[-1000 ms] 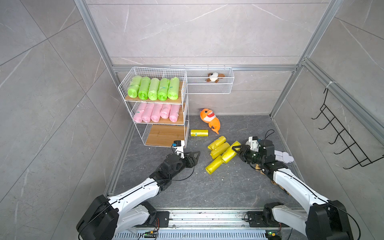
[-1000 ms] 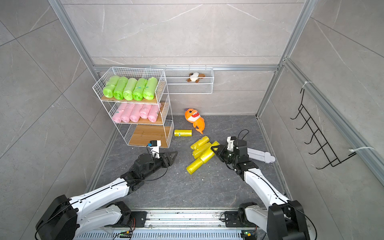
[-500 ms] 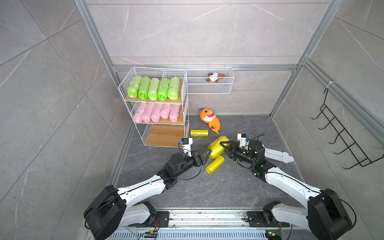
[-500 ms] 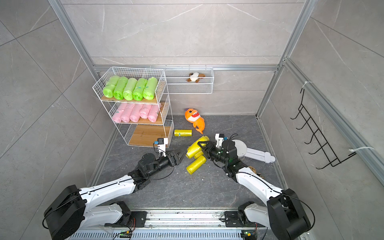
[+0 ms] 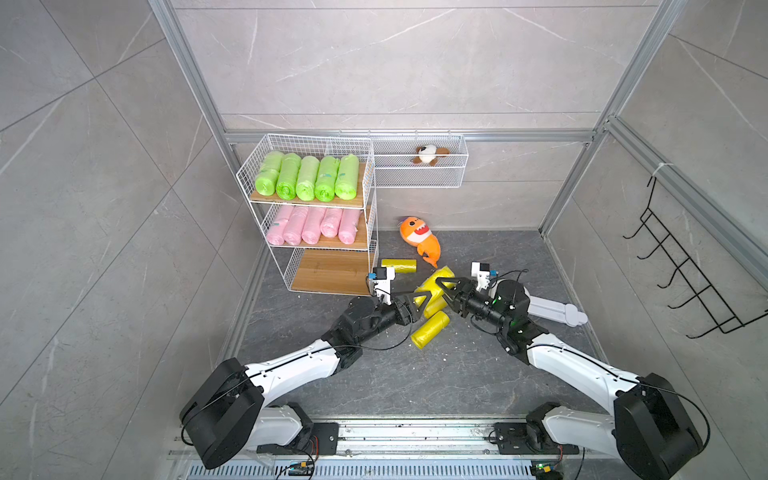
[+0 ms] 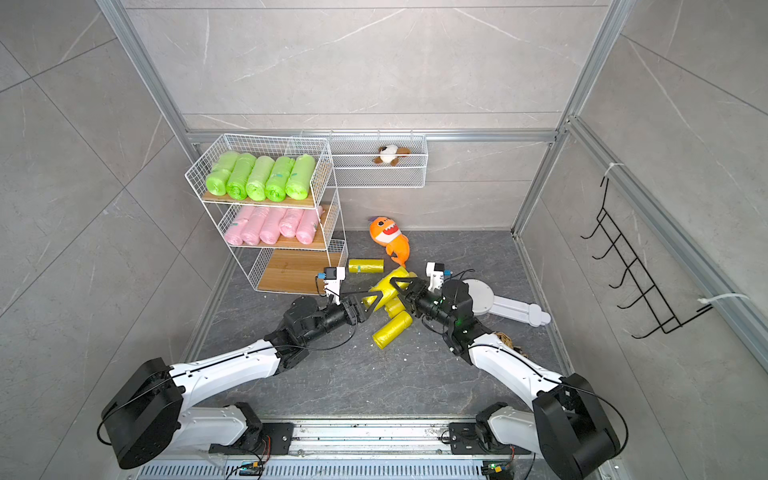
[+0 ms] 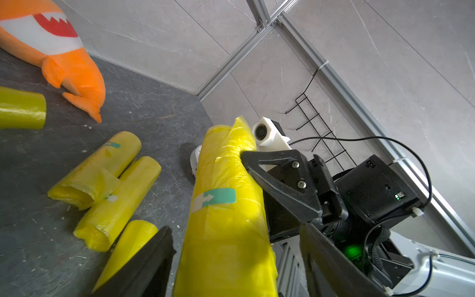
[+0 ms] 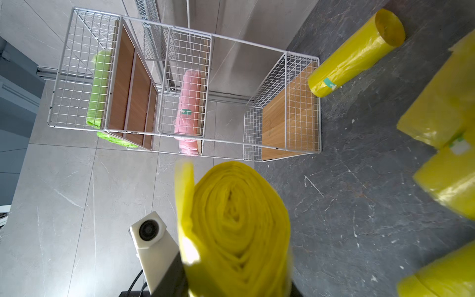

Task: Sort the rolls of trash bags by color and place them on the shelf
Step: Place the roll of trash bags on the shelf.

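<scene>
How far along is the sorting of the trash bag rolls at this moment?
Done: five green rolls lie on the top tier of the shelf, five pink rolls on the middle. In hand: the right gripper is shut on one yellow roll, raised, with the open left gripper around it. Left: four yellow rolls lie on the floor; the bottom board is bare.

Blurred, and cut by the lower edge of the right wrist view: held yellow roll [image 8: 239, 226], hiding the right gripper [image 5: 441, 294] there; cropped in the left wrist view: that roll's near end, left gripper [image 7: 235, 227] fingers [image 7: 144, 267], orange shark [image 7: 64, 59], lone yellow roll [image 7: 20, 110]; mostly screened behind shelf [image 8: 277, 123] boards: green rolls [image 8: 99, 84]; in both top views, partly covered by both grippers: held yellow roll.
</scene>
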Controlling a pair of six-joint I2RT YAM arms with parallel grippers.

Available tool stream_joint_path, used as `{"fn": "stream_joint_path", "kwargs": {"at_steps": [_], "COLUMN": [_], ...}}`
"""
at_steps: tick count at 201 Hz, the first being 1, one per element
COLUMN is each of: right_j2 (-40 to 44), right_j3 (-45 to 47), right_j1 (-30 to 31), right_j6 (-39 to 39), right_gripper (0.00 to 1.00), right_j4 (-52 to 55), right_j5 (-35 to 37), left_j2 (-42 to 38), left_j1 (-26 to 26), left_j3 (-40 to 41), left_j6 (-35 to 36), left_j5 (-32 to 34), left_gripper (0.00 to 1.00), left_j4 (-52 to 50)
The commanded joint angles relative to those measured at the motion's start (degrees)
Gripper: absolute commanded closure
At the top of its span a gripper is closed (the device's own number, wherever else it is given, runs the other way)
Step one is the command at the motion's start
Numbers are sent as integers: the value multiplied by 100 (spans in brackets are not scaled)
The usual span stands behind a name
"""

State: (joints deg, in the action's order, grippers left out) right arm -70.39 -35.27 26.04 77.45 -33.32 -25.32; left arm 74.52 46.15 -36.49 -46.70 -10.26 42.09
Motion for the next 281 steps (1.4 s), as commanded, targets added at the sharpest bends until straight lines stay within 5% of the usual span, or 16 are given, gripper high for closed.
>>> {"fn": "stream_joint_path", "kwargs": {"at_steps": [1, 70, 104, 138, 176, 231, 281], "right_j2": [131, 153, 319, 708, 1144, 1052, 670], "right_j3": [-204, -88, -42, -89, -191, -260, -335], "right_j1": [60, 98, 85, 59, 59, 59, 60], "right_j6": [112, 28, -316, -987, -1705, -2067, -2054], "right_gripper": [63, 61, 38, 17, 16, 17, 17], "right_j4": [-435, -440, 4, 1030, 2250, 2472, 2203], "right_j5": [-86, 54, 247, 600, 966, 983, 693], "left_j2": [49, 70, -218, -801, -1850, -3285, -2095], "left_j1": [26, 26, -13, -252, -992, -2179, -3688], "left_j3": [-141, 5, 123, 553, 1570, 2290, 2060], "left_j6": [108, -27, 222, 540, 771, 922, 1194], "left_j5": [-161, -185, 3, 295, 949, 2331, 1510], "left_gripper": [34, 69, 85, 91, 92, 97, 97], "left_j4": [311, 374, -69, -851, -1732, -2697, -1024]}}
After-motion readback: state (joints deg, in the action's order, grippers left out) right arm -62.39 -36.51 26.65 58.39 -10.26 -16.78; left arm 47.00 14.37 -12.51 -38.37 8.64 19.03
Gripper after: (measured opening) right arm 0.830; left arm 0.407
